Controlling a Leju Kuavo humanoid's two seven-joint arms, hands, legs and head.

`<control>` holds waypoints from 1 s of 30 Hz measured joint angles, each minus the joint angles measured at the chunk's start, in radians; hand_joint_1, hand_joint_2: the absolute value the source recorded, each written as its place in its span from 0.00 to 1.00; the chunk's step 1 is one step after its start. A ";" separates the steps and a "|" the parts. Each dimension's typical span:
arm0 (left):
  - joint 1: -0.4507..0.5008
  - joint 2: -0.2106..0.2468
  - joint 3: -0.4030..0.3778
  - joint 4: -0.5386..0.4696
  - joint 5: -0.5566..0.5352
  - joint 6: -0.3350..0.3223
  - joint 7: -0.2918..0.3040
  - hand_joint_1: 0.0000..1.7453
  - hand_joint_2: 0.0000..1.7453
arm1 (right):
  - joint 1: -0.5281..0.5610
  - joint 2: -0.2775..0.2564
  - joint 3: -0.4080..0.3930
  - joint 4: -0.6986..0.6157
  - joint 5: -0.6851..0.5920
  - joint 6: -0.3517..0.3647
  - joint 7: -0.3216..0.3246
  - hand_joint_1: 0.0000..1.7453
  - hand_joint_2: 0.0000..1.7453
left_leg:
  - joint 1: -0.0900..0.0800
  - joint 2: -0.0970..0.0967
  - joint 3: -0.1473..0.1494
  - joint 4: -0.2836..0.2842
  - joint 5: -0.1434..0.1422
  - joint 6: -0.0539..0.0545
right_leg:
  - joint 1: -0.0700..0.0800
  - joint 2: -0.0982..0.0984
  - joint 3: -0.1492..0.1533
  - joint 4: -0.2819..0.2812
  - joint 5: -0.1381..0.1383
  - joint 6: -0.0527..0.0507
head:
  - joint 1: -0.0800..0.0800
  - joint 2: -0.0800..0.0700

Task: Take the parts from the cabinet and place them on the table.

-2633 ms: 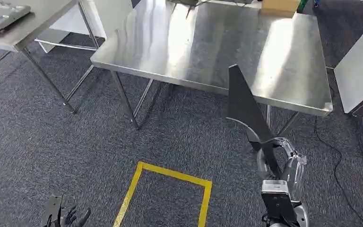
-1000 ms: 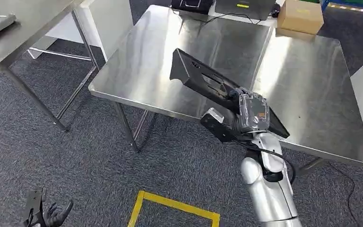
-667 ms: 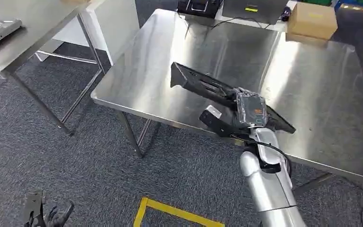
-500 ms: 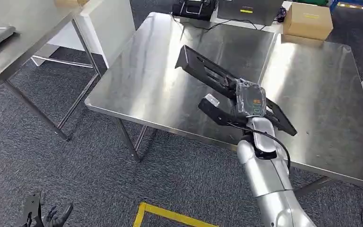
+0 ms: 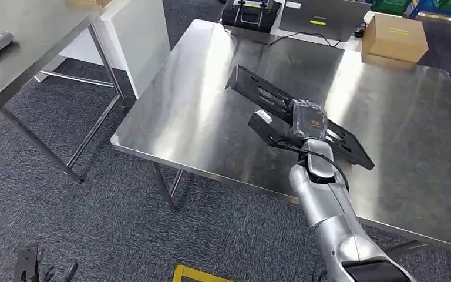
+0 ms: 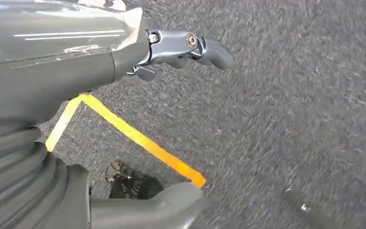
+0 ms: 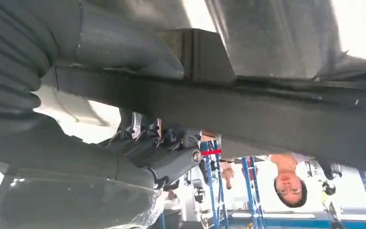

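Part over the table, not yet set down.

I have the right hand (image 5: 303, 122) gripping the black part (image 5: 258, 94) near its middle, fingers wrapped around it in the right wrist view, with the part tilted above the steel table (image 5: 199, 117), well in from the front edge. My worry is release: I can't tell how close the low end is to the surface, so letting go while it is tilted could drop it, and it may slide or clatter on the slick steel. A finger caught in its slots could also drag it on withdrawal. The left hand (image 6: 181, 47) hangs over the carpet, fingers loosely apart, holding nothing.
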 joint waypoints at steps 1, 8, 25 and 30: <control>0.000 -0.001 -0.001 0.000 -0.003 0.002 0.002 0.00 1.00 | 0.003 -0.005 -0.008 0.012 0.000 -0.002 0.002 1.00 1.00 | -0.003 -0.003 0.002 0.001 -0.003 0.002 | 0.001 0.000 -0.042 0.060 -0.010 0.003 | 0.000 0.000; -0.001 -0.006 -0.001 -0.010 -0.007 0.005 0.007 0.00 1.00 | -0.007 -0.016 -0.039 0.053 0.000 -0.008 0.033 1.00 1.00 | -0.022 -0.014 0.026 0.002 -0.023 -0.007 | 0.020 -0.002 0.040 -0.239 0.184 -0.012 | 0.003 0.000; 0.013 -0.007 -0.017 -0.056 0.014 0.020 0.036 0.00 1.00 | -0.036 -0.076 -0.196 0.257 -0.027 0.035 0.114 1.00 1.00 | -0.016 -0.011 0.037 -0.008 -0.021 -0.009 | 0.026 0.003 0.051 -0.240 0.188 -0.011 | 0.000 0.000; 0.018 -0.007 -0.029 -0.063 0.029 0.025 0.039 0.00 1.00 | -0.039 -0.078 -0.211 0.273 -0.030 0.049 0.114 0.00 0.00 | -0.017 -0.011 0.037 -0.008 -0.021 -0.010 | 0.026 0.003 0.051 -0.240 0.187 -0.012 | 0.000 0.000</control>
